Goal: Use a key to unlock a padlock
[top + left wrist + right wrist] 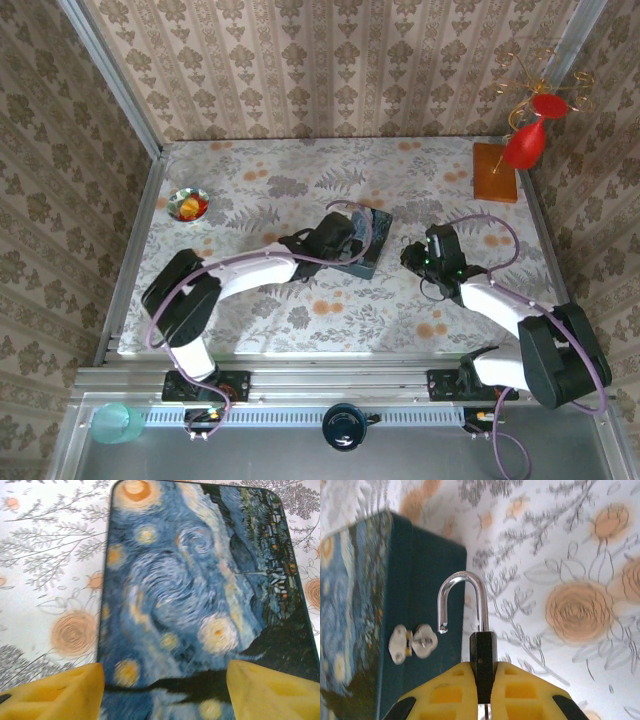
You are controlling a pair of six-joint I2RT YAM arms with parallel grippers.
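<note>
My right gripper (483, 667) is shut on the small black padlock (483, 652), gripping its body between the yellow fingers. The shiny shackle (462, 580) stands up with its free end out of the body, just beside the dark side wall of the blue tin (420, 580). A small white clasp (413, 642) sits on that wall. My left gripper (165, 680) is open, its yellow fingers (65, 692) spread above the tin's painted night-sky lid (200, 580), holding nothing. In the top view the left gripper (335, 235) is over the tin (374, 258) and the right gripper (412, 255) is just to its right. The key shows edge-on as a thin strip below the padlock's body.
A small shiny bowl (188, 204) with red and yellow bits sits at the far left. A red ornament on a wooden base (497, 172) stands at the back right. Patterned walls close in the floral table (300, 310) on three sides.
</note>
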